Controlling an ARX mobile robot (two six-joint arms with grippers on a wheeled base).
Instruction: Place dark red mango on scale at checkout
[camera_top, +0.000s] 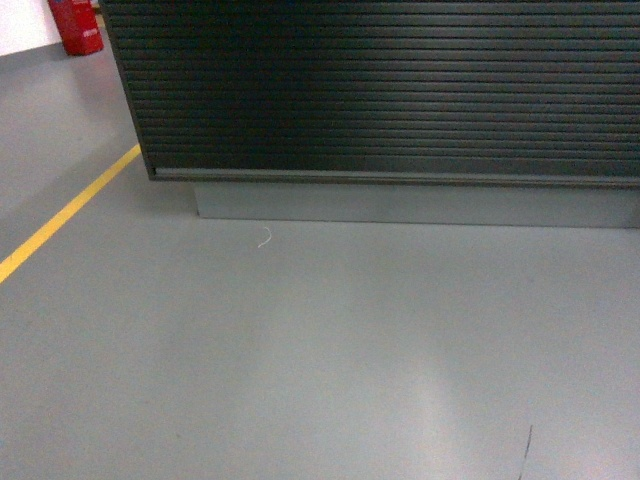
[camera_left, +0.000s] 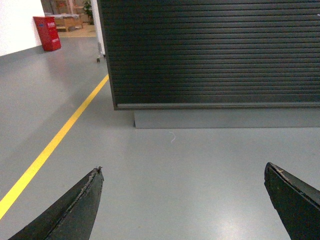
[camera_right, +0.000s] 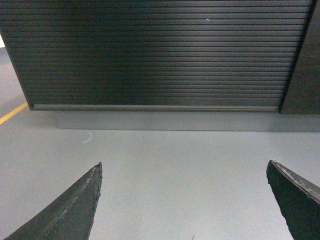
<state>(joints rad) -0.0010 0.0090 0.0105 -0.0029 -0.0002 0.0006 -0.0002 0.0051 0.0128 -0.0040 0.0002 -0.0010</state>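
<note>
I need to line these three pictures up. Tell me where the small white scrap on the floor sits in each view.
Head: white scrap left of centre, just below the grey plinth.
Left wrist: scrap near centre, below the plinth's left end.
Right wrist: scrap at left, below the plinth.
Shared landmark: the ribbed black counter front in all three.

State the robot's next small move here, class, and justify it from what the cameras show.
Probably raise the view to find the counter top: only the checkout's ribbed front and grey plinth show. No mango or scale is visible, and both the left pincer and right pincer are open and empty.
</note>
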